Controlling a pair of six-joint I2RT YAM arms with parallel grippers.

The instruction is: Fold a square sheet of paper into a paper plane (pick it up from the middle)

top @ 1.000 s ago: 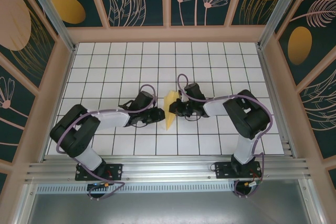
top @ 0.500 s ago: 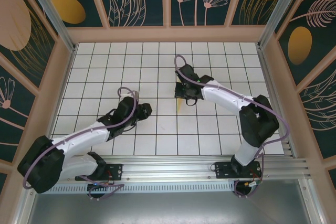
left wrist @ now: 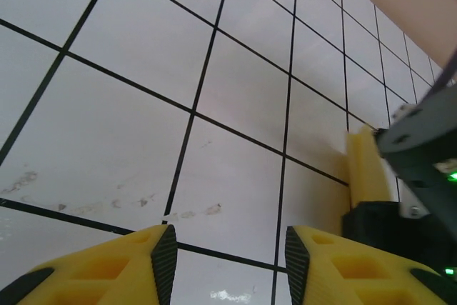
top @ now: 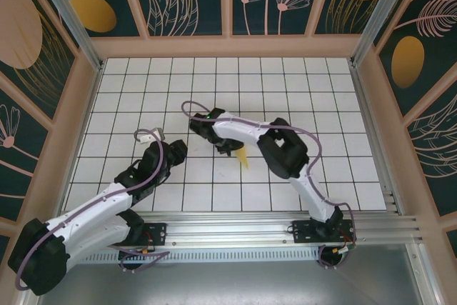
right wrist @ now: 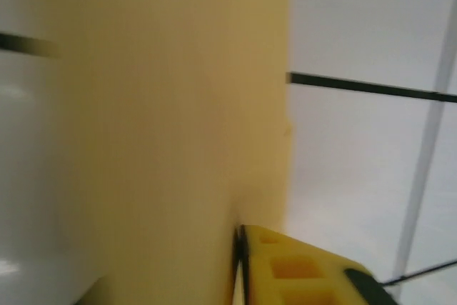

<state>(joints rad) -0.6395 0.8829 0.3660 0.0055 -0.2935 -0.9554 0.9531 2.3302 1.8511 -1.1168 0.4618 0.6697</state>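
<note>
The folded yellow paper hangs as a narrow pointed strip over the middle of the tiled table. My right gripper is shut on its upper end. In the right wrist view the paper is a blurred pale-yellow sheet pressed against my one visible yellow finger, with no gap at the pad. My left gripper stands about two tiles to the left of the paper, apart from it. Its jaws are open over bare tiles with nothing between them.
The right arm's forearm stretches leftward across the centre, and its dark wrist shows close at the right of the left wrist view. Wooden walls enclose the table on three sides. An aluminium rail runs along the near edge.
The left gripper has risen and moved leftward, farther from the paper. The right arm has turned its gripper almost on the spot, still holding the folded paper.
</note>
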